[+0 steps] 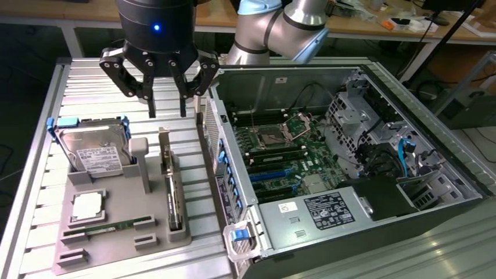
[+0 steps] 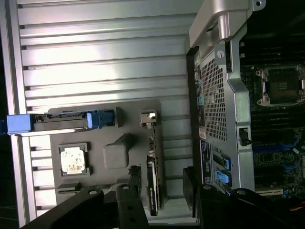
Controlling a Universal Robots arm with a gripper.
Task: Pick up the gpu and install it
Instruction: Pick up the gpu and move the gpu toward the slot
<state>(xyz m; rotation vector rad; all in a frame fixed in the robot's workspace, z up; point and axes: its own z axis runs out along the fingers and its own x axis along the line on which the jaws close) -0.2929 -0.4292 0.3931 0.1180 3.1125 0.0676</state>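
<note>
Exterior view: we look down on a slatted metal table (image 1: 78, 87) with a grey holder tray (image 1: 116, 247) on the exterior view's left and an open computer case (image 1: 271, 87) on its right. The gripper (image 1: 167, 111) hangs above the far end of the tray, its two black fingers (image 1: 151, 107) spread apart with nothing between them. The gpu (image 1: 172, 189) stands on its long edge in a slot of the tray, silver bracket end towards the arm, just beside the case wall and well below the fingertips. In the wrist view the gpu (image 2: 153, 188) lies between the two spread fingers of the gripper (image 2: 162, 171). We judge the step in hand to be the reach for the card: it goes well if the fingers stay square to the card's flat faces, come straight down either side of it, and keep clear of the tray's grey post (image 1: 140, 157) and the case wall. A hard drive (image 1: 93, 152) in the tray carries a white label, and the power supply (image 1: 329, 209) a black one with white print; we cannot read either. No brand name is legible.
</note>
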